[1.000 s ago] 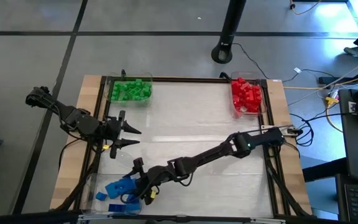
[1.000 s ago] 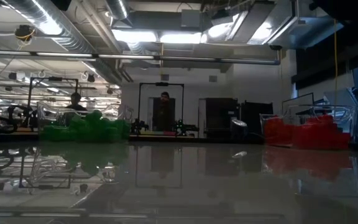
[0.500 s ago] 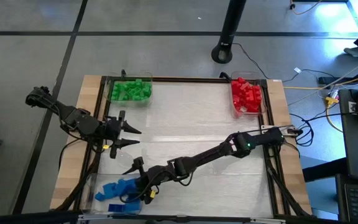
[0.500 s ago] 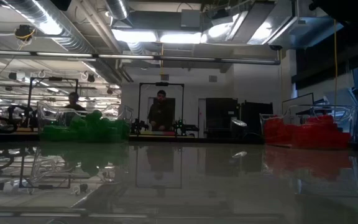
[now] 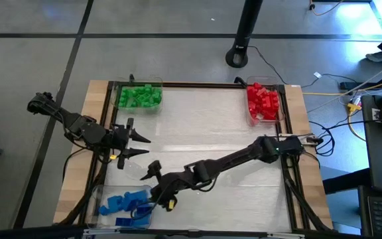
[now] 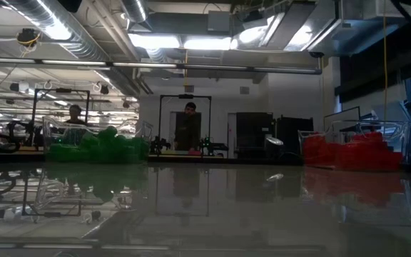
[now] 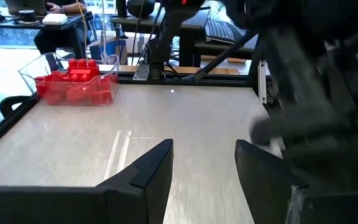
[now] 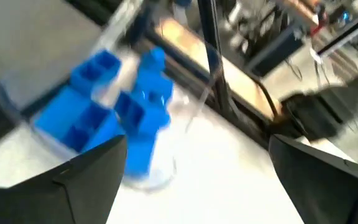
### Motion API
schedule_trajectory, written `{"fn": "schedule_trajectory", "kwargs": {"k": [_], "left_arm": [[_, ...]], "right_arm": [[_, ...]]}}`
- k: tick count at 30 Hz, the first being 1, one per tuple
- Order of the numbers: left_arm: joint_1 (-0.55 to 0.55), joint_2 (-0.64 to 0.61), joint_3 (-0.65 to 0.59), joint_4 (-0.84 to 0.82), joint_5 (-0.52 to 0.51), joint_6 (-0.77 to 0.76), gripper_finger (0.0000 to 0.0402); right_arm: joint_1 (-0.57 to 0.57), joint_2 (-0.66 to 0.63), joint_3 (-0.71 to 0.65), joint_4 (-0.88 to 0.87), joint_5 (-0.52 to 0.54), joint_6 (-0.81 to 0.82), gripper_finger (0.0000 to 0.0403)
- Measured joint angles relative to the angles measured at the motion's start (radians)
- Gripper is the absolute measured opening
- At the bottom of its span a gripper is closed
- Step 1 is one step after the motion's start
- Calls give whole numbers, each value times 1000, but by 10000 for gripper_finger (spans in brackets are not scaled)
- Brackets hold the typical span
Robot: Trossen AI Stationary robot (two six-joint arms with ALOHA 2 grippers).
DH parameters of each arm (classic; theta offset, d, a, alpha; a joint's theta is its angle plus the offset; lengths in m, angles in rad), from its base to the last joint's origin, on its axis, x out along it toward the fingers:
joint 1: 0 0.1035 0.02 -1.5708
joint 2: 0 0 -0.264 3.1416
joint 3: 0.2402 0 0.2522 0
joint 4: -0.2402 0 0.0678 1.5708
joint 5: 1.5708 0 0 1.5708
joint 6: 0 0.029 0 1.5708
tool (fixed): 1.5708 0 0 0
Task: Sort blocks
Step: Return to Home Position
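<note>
Small blue studded plastic blocks (image 5: 126, 202) are piled in a clear tray (image 5: 101, 193) at the desk's (image 5: 204, 136) near left. The right gripper (image 5: 156, 185) is held just beside it, jaws spread, apparently empty. The left gripper (image 5: 142, 147) is parked at the left, jaws spread.

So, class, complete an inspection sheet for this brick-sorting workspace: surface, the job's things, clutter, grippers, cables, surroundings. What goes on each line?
Surface: pale table top, wooden side edges, bare in the middle.
Job's things: in the high view, green studded plastic bricks at the table's upper left, red studded plastic bricks upper right, blue studded plastic bricks lower left, each pile in one of the clear plastic trays.
Clutter: nothing seen.
Grippers: left gripper open, empty, near the table's left edge; right gripper open, empty, by the blue bricks' tray.
Cables: loose cables off the table's right side.
Surroundings: black round-footed post on the floor; a person in the room beyond.
</note>
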Motion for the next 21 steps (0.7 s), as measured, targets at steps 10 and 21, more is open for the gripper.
{"fn": "schedule_trajectory", "kwargs": {"k": [10,21], "left_arm": [[52,-2,-65,110,0,95,158],[323,0,-259,381,266,117,45]], "right_arm": [[8,-85,0,-319,61,31,362],[7,-86,0,-461,81,47,299]]}}
